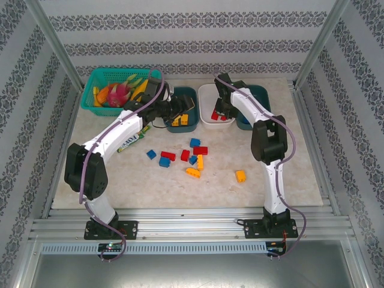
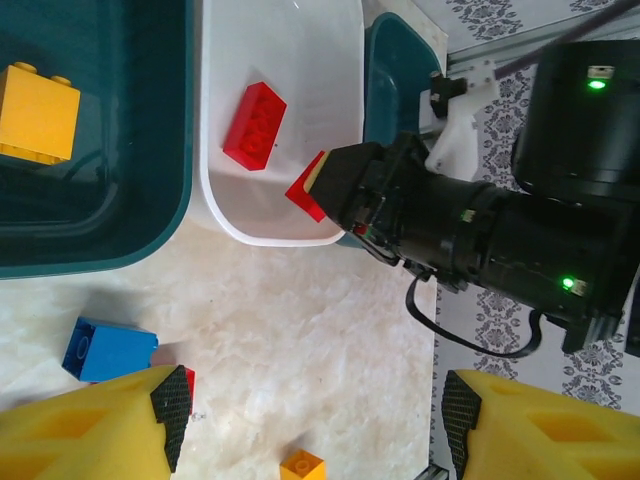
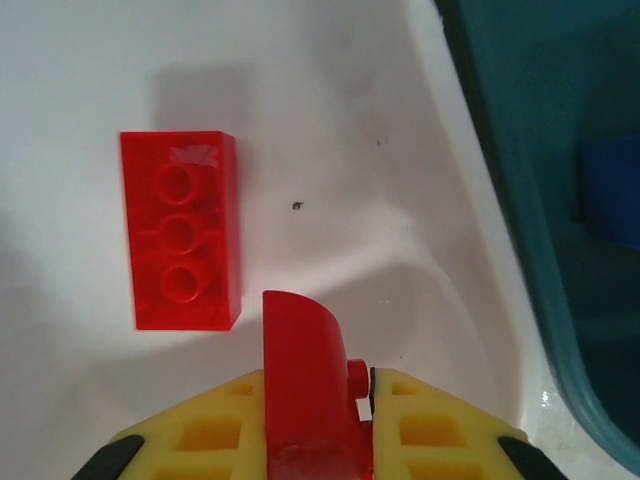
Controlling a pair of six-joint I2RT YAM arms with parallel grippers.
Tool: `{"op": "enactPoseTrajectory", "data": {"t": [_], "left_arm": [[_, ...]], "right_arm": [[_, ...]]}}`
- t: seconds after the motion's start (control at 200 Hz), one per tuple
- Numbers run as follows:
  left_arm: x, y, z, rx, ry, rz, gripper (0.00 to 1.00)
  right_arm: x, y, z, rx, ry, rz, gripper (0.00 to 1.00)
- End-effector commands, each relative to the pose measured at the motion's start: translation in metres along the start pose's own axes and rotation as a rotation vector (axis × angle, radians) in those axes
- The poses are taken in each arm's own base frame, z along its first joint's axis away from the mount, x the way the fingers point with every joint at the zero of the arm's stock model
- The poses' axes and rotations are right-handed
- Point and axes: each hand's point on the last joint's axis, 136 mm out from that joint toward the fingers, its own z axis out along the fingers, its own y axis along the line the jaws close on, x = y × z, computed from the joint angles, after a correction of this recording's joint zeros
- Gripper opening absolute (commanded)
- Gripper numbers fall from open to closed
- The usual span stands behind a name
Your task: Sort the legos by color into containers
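Observation:
Three containers stand at the back: a teal tub (image 1: 180,124) with yellow legos, a white tub (image 1: 207,96) and a second teal tub (image 1: 259,93). My right gripper (image 3: 320,385) hangs over the white tub (image 3: 430,250), shut on a red curved lego (image 3: 300,340). A red three-stud lego (image 3: 182,230) lies flat in that tub. My left gripper (image 2: 315,410) is open with nothing between its fingers, above the left teal tub (image 2: 120,255). Several loose red, blue and orange legos (image 1: 185,155) lie mid-table.
A turquoise basket (image 1: 96,81) of toy fruit stands at the back left, with a green packet (image 1: 133,139) in front of it. One orange lego (image 1: 240,176) lies apart near the right arm. A blue lego (image 3: 612,190) sits in the right teal tub (image 3: 540,130).

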Motion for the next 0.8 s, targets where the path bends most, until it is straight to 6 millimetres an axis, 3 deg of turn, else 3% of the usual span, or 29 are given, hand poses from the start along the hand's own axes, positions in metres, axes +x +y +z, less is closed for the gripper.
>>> {"op": "enactPoseTrajectory", "data": {"t": [0.0,0.1,0.23,0.36,0.525,0.605,0.664,0.729,0.794], "left_arm": [[-0.007,-0.012,0.0,0.045,-0.01,0.023,0.7],[-0.003,-0.008,-0.002,0.033,-0.005,0.021,0.7],[0.003,-0.001,-0.009,0.016,-0.002,0.013,0.7],[0.009,0.002,-0.019,0.0,-0.001,0.0,0.7],[0.028,0.013,-0.032,-0.037,0.022,-0.02,0.69],[0.046,0.023,-0.036,-0.082,0.062,0.003,0.69],[0.062,0.032,-0.037,-0.122,0.103,0.038,0.69],[0.086,0.044,-0.036,-0.176,0.16,0.078,0.68],[0.11,0.059,-0.034,-0.218,0.215,0.08,0.68]], "right_arm": [[-0.001,-0.001,0.005,0.016,0.03,-0.007,0.23],[-0.003,0.005,0.005,-0.005,0.042,-0.012,0.33],[-0.011,0.012,-0.019,-0.039,0.005,-0.02,0.47],[-0.022,0.016,-0.062,-0.089,-0.07,-0.016,0.54],[-0.023,0.022,-0.13,-0.196,-0.204,-0.068,0.54],[-0.006,0.026,-0.161,-0.275,-0.281,-0.136,0.55],[0.018,0.03,-0.178,-0.351,-0.324,-0.2,0.57],[0.053,0.033,-0.19,-0.45,-0.343,-0.278,0.59],[0.095,0.027,-0.189,-0.542,-0.312,-0.338,0.6]]}}
